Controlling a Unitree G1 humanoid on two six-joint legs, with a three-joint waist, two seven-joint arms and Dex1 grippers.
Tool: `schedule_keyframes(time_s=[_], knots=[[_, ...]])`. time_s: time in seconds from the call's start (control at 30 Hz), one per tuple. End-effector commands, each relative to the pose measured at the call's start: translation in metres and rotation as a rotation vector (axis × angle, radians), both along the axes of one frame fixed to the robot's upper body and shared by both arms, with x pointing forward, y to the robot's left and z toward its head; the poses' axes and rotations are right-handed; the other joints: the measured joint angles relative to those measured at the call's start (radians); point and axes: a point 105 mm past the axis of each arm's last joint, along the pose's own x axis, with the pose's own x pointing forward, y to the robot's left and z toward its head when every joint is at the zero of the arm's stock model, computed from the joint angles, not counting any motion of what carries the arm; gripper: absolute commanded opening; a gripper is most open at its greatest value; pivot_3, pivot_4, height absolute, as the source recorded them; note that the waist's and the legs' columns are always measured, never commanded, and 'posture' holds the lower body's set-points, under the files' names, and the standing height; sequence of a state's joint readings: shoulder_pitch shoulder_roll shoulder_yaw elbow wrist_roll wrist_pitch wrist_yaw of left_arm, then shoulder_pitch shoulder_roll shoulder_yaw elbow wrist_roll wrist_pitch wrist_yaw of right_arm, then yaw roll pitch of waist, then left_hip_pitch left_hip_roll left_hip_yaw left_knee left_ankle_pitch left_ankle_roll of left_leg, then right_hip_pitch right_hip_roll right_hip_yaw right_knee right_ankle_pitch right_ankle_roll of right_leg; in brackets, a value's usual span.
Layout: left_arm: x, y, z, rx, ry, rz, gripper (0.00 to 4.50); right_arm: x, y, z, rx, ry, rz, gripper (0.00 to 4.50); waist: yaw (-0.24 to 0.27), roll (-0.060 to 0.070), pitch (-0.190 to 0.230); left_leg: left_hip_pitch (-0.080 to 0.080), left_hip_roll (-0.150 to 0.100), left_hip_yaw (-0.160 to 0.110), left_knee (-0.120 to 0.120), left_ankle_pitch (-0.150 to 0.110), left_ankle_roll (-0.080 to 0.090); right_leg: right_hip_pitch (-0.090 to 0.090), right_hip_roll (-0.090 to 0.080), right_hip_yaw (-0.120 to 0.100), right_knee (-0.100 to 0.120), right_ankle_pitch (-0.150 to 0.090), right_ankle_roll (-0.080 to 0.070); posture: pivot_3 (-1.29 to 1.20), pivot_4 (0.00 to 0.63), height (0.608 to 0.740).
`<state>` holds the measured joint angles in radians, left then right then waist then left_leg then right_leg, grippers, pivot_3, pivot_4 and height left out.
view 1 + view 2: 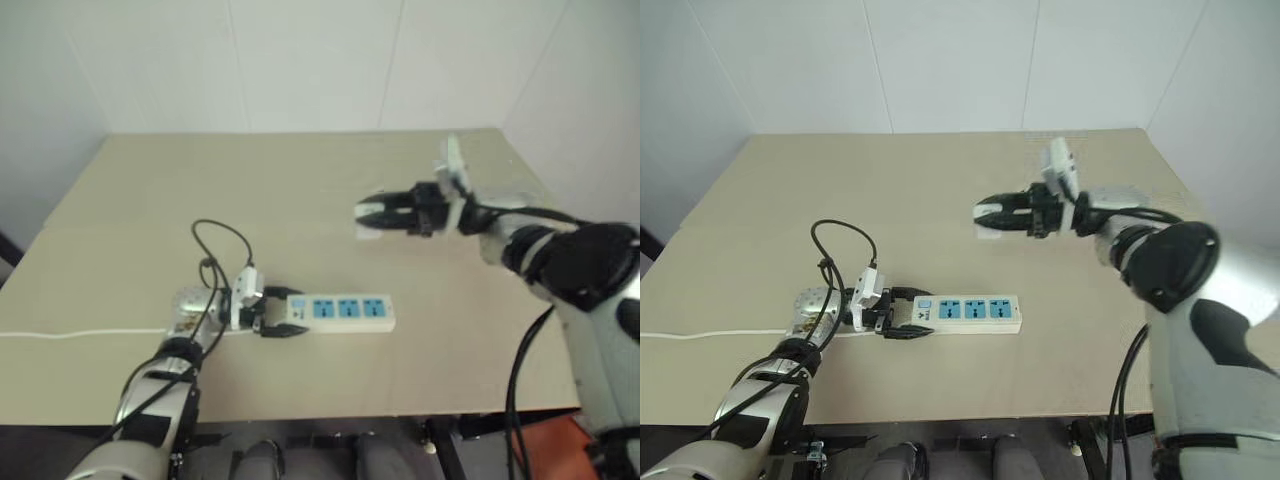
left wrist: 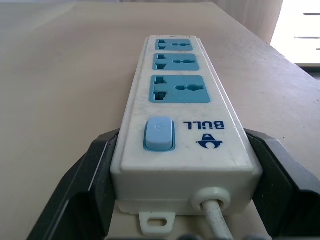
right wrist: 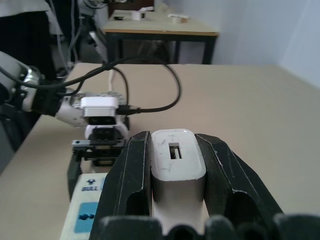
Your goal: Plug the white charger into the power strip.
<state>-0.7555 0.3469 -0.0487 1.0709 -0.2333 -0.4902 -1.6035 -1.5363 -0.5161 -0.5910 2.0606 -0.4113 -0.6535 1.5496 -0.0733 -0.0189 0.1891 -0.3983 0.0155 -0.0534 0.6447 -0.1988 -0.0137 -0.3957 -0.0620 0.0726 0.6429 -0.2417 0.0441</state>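
Observation:
The power strip (image 1: 345, 312) lies flat on the tan table (image 1: 300, 200), a long white bar with three blue socket faces (image 2: 179, 88) and a blue switch (image 2: 159, 133) at its cord end. My left gripper (image 1: 281, 315) is shut on that switch end, one black finger on each long side. The white charger (image 3: 177, 162) sits clamped between the black fingers of my right gripper (image 1: 368, 215), which hangs above the table, up and to the right of the strip, pointing left. In the right wrist view the strip's end (image 3: 86, 207) shows to the left of the charger.
The strip's thin white cord (image 1: 80, 333) runs left along the table to its edge. A black cable (image 1: 222, 245) loops up behind my left wrist. Bare tabletop lies between the two grippers and beyond them; the table's front edge is close below the strip.

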Motion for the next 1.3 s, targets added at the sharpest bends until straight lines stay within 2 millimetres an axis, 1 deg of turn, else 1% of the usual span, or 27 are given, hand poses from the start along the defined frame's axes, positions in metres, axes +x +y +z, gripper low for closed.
schedule_keyframes(time_s=[0.03,0.1,0.17,0.27,0.4,0.47,0.6,0.7,0.83,1.03,1.17,1.3], knots=[[-0.001,-0.001,0.004,0.031,-0.026,-0.037,3.27,-0.010,0.012,-0.013,0.014,0.066,0.079,1.12,0.001,0.000,0.000,-0.003,0.000,0.000,0.000,0.001,-0.002,-0.004,0.000,0.000,0.001,0.000,0.000,0.00,0.150,0.740],[-0.001,0.001,0.005,0.026,-0.029,-0.033,3.27,-0.010,0.021,-0.022,0.038,0.112,0.074,1.12,0.001,0.000,0.000,-0.009,-0.001,0.000,0.000,0.004,-0.006,-0.011,-0.001,0.000,0.004,0.001,0.000,0.00,0.150,0.740],[-0.001,0.001,0.004,0.022,-0.027,-0.030,3.27,-0.009,0.026,-0.027,0.066,0.149,0.064,1.12,0.000,0.000,0.000,-0.009,0.000,0.000,0.000,0.004,-0.006,-0.011,-0.001,0.000,0.004,0.000,0.000,0.00,0.150,0.740],[-0.002,0.003,0.004,0.017,-0.023,-0.022,3.27,-0.007,0.028,-0.030,0.092,0.202,0.041,1.12,0.000,0.000,0.000,-0.008,0.000,0.000,0.000,0.004,-0.007,-0.010,0.000,0.000,0.004,0.001,0.000,0.00,0.150,0.740],[-0.002,0.003,0.003,0.018,-0.023,-0.020,3.27,-0.009,0.034,-0.036,0.112,0.251,0.055,1.12,-0.001,0.000,0.000,-0.008,0.000,-0.001,0.000,0.005,-0.008,-0.010,0.000,0.000,0.005,0.001,0.000,0.00,0.150,0.740],[-0.002,0.003,0.003,0.015,-0.022,-0.021,3.27,-0.010,0.037,-0.042,0.109,0.249,0.051,1.12,-0.002,0.000,0.000,-0.008,0.000,-0.001,0.000,0.005,-0.008,-0.010,0.000,0.000,0.005,0.001,0.000,0.00,0.150,0.740],[-0.001,0.001,0.003,0.011,-0.021,-0.020,3.27,-0.008,0.042,-0.048,0.135,0.251,0.017,1.12,-0.002,0.000,0.000,-0.008,0.000,-0.001,0.000,0.005,-0.008,-0.010,0.000,0.000,0.005,0.001,0.000,0.00,0.150,0.740],[-0.001,0.001,0.003,0.008,-0.019,-0.019,3.27,-0.010,0.046,-0.053,0.164,0.222,0.007,1.12,-0.003,0.000,0.000,-0.008,0.000,-0.001,0.000,0.005,-0.008,-0.010,0.000,0.000,0.005,0.001,0.000,0.00,0.150,0.740],[-0.001,0.001,0.003,0.008,-0.015,-0.017,3.27,-0.012,0.047,-0.058,0.180,0.189,-0.002,1.12,-0.002,-0.001,0.000,-0.008,0.000,-0.001,0.000,0.005,-0.009,-0.010,0.000,0.000,0.005,0.001,0.000,0.00,0.150,0.740],[0.001,0.001,0.002,0.010,-0.005,-0.010,3.27,-0.013,0.046,-0.057,0.197,0.152,0.001,1.12,-0.006,-0.001,0.000,-0.007,0.000,-0.001,0.000,0.005,-0.009,-0.009,0.000,0.000,0.005,0.001,0.000,0.00,0.150,0.740],[0.002,0.002,0.000,0.017,-0.003,0.001,3.27,-0.013,0.046,-0.052,0.201,0.143,0.016,1.12,-0.010,-0.001,0.000,-0.006,0.000,-0.001,0.000,0.006,-0.009,-0.008,0.000,0.000,0.005,0.001,0.000,0.00,0.150,0.740],[0.006,0.001,0.000,0.016,-0.012,0.031,3.27,-0.017,0.049,-0.055,0.188,0.121,0.042,1.12,-0.014,-0.001,0.000,-0.006,0.000,-0.001,0.000,0.006,-0.009,-0.008,0.000,0.000,0.005,0.001,0.000,0.00,0.150,0.740]])
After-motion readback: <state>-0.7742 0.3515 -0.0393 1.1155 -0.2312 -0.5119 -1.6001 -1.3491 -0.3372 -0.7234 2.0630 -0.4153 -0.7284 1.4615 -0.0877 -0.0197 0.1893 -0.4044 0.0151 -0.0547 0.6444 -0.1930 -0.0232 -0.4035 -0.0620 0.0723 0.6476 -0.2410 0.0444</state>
